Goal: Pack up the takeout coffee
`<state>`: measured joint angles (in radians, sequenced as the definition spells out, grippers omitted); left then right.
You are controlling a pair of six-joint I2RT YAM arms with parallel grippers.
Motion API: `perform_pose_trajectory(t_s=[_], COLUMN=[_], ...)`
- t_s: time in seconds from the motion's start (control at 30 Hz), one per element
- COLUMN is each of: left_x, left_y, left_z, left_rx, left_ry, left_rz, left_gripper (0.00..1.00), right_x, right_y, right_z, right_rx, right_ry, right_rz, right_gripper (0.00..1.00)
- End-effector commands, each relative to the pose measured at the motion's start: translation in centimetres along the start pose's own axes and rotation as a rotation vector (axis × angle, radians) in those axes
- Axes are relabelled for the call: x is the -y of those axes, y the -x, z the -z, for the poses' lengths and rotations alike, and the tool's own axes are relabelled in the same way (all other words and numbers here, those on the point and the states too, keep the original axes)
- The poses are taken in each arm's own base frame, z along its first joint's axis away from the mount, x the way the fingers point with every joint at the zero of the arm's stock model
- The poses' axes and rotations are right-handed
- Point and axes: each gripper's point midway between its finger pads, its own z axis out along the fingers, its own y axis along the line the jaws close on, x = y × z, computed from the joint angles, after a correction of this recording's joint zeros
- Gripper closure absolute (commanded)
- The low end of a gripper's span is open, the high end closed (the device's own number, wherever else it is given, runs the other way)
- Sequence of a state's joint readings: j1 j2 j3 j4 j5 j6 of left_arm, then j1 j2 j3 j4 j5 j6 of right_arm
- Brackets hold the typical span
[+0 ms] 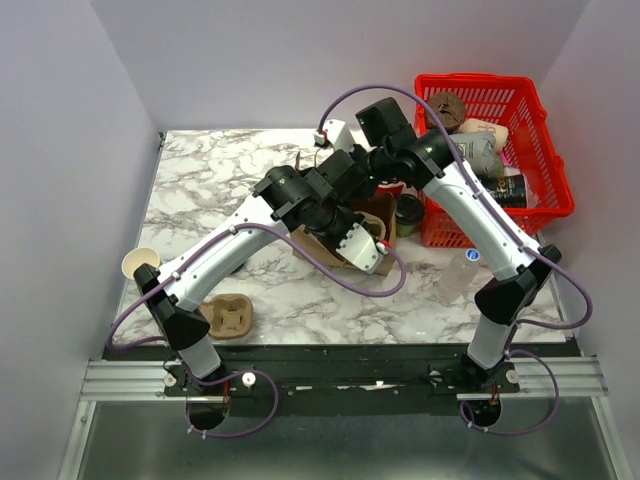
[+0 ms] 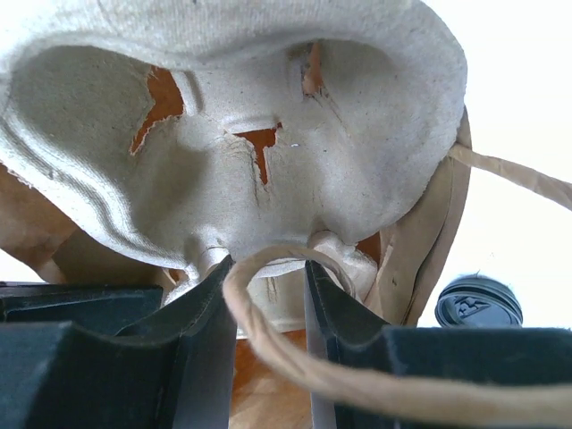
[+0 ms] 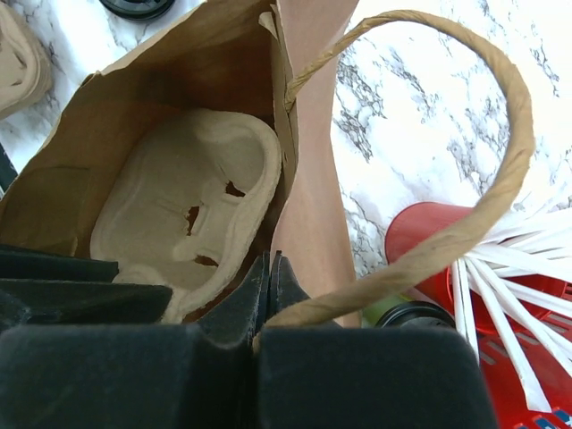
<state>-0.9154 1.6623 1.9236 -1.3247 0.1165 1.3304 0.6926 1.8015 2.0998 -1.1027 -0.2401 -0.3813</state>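
Observation:
The takeout coffee, an olive-green cup with a black lid, stands on the marble just right of a brown paper bag. Its lid shows in the right wrist view, outside the bag. Inside the bag lies a pulp cup carrier, which the right wrist view also shows. My left gripper is shut on the carrier's near edge, with the bag's paper handle looped across its fingers. My right gripper is shut on the bag's rim.
A red basket of goods stands at the back right. A red cup of white sticks is beside the coffee. Elsewhere on the marble are a clear bottle, a second carrier and a cream cup.

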Motion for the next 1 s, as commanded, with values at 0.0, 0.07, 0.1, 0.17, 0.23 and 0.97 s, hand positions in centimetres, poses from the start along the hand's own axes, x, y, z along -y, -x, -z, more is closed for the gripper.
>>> perform_pose_trajectory(t_s=[0.0,0.07,0.1,0.17,0.23,0.97], left_x=[3.7,3.4,3.3,3.3,3.2,5.9], left_y=[-1.6,-2.3,-3.1,-3.9,-4.6,-1.2], left_z=[0.6,0.7,1.0,1.2,1.6,3.3], left_rx=[-0.094,-0.135,-0.185,-0.232,-0.279,-0.217], left_ry=[-0.157,-0.148,-0.137,-0.126,-0.111,-0.088], left_rz=[0.104,0.122,0.124,0.144,0.164,0.191], left_gripper=[1.0,1.0,1.0,1.0,1.0,1.0], right_x=[-0.1,-0.2,-0.3,-0.6,-0.9,-4.9], right_y=[-0.7,-0.9,-0.8,-1.3,-1.5,-0.9], right_z=[-0.3,0.0,0.4,0.5,0.9,3.1], right_rx=[-0.035,-0.039,-0.034,-0.043,-0.043,-0.036], right_ry=[-0.006,-0.004,-0.004,0.002,0.01,0.125], right_rz=[-0.02,-0.017,-0.014,-0.023,-0.03,-0.101], right_gripper=[0.99,1.0,0.99,0.99,0.99,0.99])
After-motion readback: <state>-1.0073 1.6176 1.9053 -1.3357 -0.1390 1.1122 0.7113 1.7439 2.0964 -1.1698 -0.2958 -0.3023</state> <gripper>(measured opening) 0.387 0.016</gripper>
